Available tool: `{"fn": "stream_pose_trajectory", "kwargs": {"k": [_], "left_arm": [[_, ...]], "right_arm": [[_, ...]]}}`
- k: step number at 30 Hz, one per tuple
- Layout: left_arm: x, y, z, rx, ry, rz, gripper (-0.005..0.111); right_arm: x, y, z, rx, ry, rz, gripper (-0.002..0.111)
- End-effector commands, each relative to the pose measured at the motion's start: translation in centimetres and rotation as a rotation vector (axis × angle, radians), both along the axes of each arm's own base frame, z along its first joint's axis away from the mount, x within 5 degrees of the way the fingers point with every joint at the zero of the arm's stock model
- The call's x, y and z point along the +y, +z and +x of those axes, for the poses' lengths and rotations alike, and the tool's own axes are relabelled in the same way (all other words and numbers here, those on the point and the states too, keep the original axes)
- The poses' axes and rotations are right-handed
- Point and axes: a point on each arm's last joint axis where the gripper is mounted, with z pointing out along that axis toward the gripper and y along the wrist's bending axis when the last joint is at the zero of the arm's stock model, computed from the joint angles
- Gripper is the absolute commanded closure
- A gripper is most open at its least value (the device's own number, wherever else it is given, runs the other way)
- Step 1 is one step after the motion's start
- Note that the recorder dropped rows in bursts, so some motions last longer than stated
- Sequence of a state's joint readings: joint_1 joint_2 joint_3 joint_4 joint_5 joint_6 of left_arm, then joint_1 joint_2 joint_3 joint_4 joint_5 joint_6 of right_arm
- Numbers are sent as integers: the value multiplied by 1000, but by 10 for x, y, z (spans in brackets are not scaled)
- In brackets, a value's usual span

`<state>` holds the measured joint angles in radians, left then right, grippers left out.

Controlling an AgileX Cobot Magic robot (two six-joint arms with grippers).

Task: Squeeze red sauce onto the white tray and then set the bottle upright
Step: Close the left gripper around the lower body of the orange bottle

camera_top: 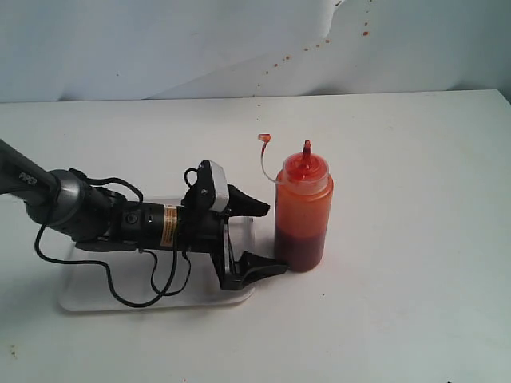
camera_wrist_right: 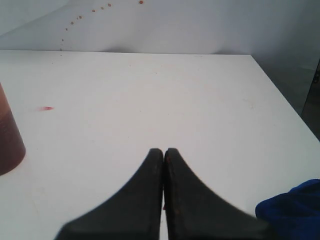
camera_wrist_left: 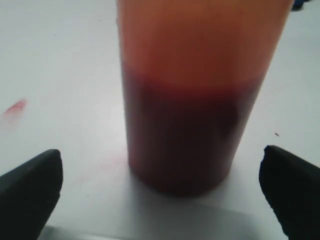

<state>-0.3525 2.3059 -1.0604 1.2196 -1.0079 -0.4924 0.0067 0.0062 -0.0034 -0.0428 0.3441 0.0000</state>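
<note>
The white table (camera_top: 399, 319) is taking up nearly the whole scene, with a pale backdrop behind it carrying a scatter of small red specks (camera_top: 365, 33). The white tray (camera_top: 88, 297) is lying flat on the left part of the table, and much of it is being hidden by the left arm stretched low across it. The left gripper (camera_top: 274, 238) is standing wide open and gripping nothing. In the left wrist view its black fingers (camera_wrist_left: 30, 192) are sitting well out to either side of the bottle (camera_top: 303, 215), apart from it.

The bottle is standing upright on the table just beside the tray's right edge. It is glowing translucent orange-red above, with the red sauce (camera_top: 302, 249) darkening its lower part. A red pointed nozzle cap (camera_top: 306, 153) is topping it, and the thin tethered tip cap (camera_top: 264, 139) is dangling out to one side.

The right gripper (camera_wrist_right: 164, 152) is hovering over bare table with its jaws pressed together, empty.
</note>
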Motion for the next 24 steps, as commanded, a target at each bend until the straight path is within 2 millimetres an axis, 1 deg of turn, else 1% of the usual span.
{"fn": "stream_pose_trajectory", "kwargs": {"k": [1, 3, 6, 8, 15, 18, 24], "left_arm": [[-23, 5, -2, -34, -42, 4, 3], [-29, 6, 0, -54, -40, 33, 3], [-34, 5, 1, -55, -21, 57, 3], [-35, 7, 5, -69, -14, 65, 3], [-36, 9, 9, -60, 30, 43, 3], [-36, 11, 12, -21, 86, 16, 3], [-36, 11, 12, 2, 97, 8, 3]], "right_arm": [[0, -1, 0, -6, -6, 2, 108], [0, -1, 0, -6, -6, 2, 108], [0, -1, 0, -6, -6, 2, 108], [0, -1, 0, -6, -6, 2, 108], [0, -1, 0, -6, -6, 2, 108], [0, -1, 0, -6, -6, 2, 108], [0, -1, 0, -6, -6, 2, 108]]}}
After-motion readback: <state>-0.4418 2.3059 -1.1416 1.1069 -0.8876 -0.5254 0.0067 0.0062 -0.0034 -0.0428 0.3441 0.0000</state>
